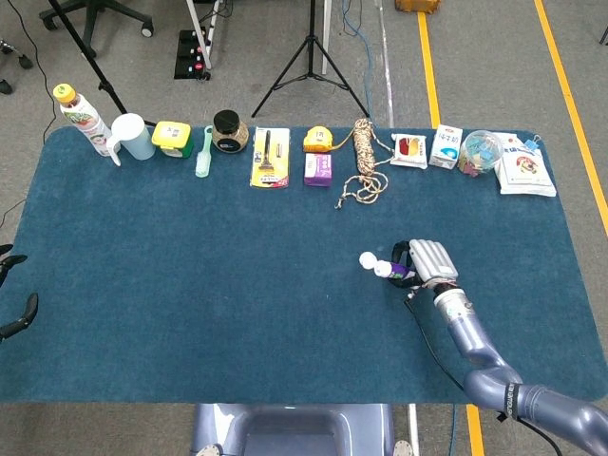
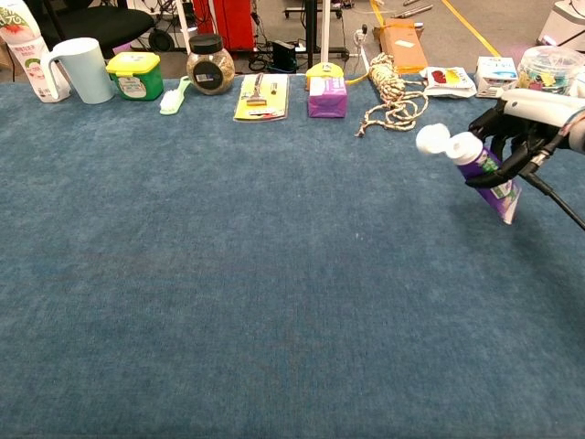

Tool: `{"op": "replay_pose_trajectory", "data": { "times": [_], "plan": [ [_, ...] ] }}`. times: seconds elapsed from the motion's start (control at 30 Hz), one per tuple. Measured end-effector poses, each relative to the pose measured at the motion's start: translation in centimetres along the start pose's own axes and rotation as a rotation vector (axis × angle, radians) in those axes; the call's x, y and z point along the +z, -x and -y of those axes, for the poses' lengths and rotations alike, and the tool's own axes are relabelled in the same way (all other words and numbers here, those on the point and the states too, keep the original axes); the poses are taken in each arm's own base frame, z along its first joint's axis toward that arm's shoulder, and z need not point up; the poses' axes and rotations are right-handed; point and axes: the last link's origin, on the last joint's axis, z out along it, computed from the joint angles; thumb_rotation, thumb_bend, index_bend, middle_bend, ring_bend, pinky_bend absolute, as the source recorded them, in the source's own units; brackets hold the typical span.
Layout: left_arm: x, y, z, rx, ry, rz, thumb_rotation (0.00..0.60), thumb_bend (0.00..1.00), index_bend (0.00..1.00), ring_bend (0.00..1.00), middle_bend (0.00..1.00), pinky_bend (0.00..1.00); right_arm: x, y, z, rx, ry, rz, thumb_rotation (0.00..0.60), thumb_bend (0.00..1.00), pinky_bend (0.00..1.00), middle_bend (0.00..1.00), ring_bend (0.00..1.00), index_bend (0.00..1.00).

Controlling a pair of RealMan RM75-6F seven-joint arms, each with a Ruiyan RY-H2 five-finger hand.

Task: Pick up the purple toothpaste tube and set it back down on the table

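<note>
The purple toothpaste tube (image 2: 483, 170) with its white cap (image 2: 432, 139) hangs tilted above the table, cap end up and to the left, crimped end pointing down. My right hand (image 2: 523, 128) grips its body from the side at the right side of the table. In the head view the hand (image 1: 427, 263) covers most of the tube (image 1: 391, 270); only the cap and a strip of purple show. Dark fingertips of my left hand (image 1: 13, 313) show at the far left edge, beyond the table's side; they hold nothing.
Along the far edge stand a bottle (image 1: 80, 118), a pale jug (image 1: 131, 137), a green tub (image 1: 171, 138), a jar (image 1: 229, 131), a razor pack (image 1: 269, 157), a purple box (image 1: 318, 169), a rope coil (image 1: 365, 160), and several packets and a clip jar (image 1: 480, 150) at the right.
</note>
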Motion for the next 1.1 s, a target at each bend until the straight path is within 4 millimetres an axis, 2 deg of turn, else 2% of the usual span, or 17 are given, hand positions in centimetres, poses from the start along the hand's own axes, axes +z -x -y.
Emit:
{"op": "replay_pose_trajectory", "data": {
  "times": [0.33, 0.63, 0.83, 1.1],
  "plan": [
    [0.2, -0.1, -0.5, -0.002, 0.013, -0.003, 0.423, 0.42, 0.22, 0.17, 0.17, 0.21, -0.7, -0.1, -0.2, -0.055, -0.111, -0.11, 0.6, 0.27, 0.93, 0.72, 0.79, 0.71],
    [1.0, 0.1, -1.9, -0.001, 0.073, 0.006, 0.422, 0.41, 0.22, 0.17, 0.17, 0.21, -1.2, -0.1, 0.1, -0.159, -0.16, -0.131, 0.6, 0.27, 0.96, 0.76, 0.83, 0.74],
    [1.5, 0.1, -3.4, -0.012, 0.132, 0.021, 0.422, 0.42, 0.22, 0.19, 0.17, 0.21, -1.4, -0.4, 0.6, -0.231, -0.178, -0.121, 0.6, 0.27, 0.97, 0.77, 0.85, 0.75],
    [3.1, 0.0, -7.9, -0.026, 0.275, 0.052, 0.421, 0.42, 0.22, 0.2, 0.17, 0.21, -2.0, -0.8, 2.8, -0.318, -0.239, -0.109, 0.6, 0.27, 0.98, 0.78, 0.86, 0.76]
  ]
}}
